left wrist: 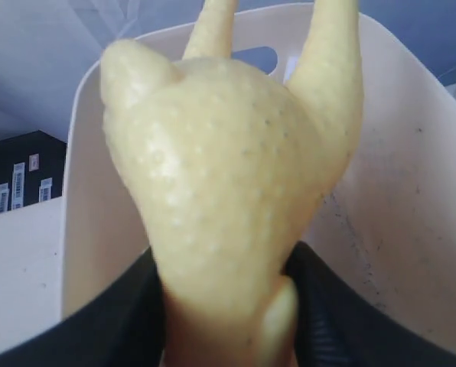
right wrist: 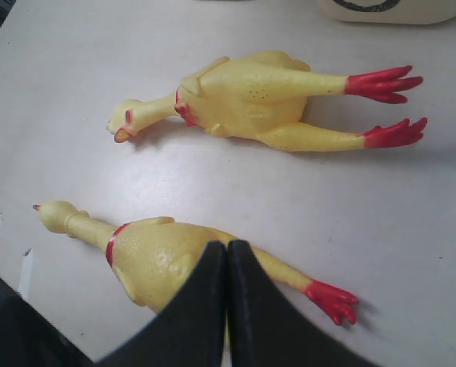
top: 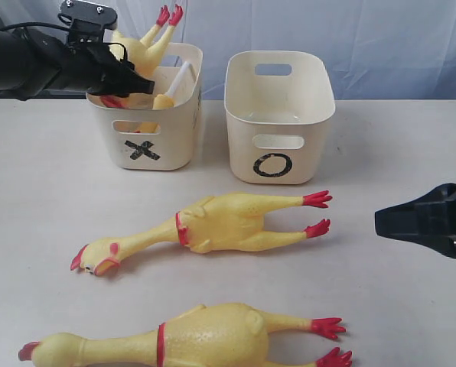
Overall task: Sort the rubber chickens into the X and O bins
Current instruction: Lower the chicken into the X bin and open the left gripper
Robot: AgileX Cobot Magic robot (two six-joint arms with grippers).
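The drop-off step is in hand: a rubber chicken (top: 140,50) is clamped feet-up in the left hand (top: 132,81), partly inside the X bin (top: 148,145) by the counter's (top: 44,191) far edge. Release is judged to be called for next. The right hand (right wrist: 226,306) is pressed together, empty. Two larger chickens are left lying, one mid-counter (top: 220,222) and one at the near edge (top: 205,336).

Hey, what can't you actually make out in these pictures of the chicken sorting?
- Exterior view: the left gripper and the wall of the X bin hide how many chickens lie inside.
- Left wrist view: the held chicken fills the picture, hiding the bin's floor.
- Exterior view: the bottom edge cuts off the nearest chicken.
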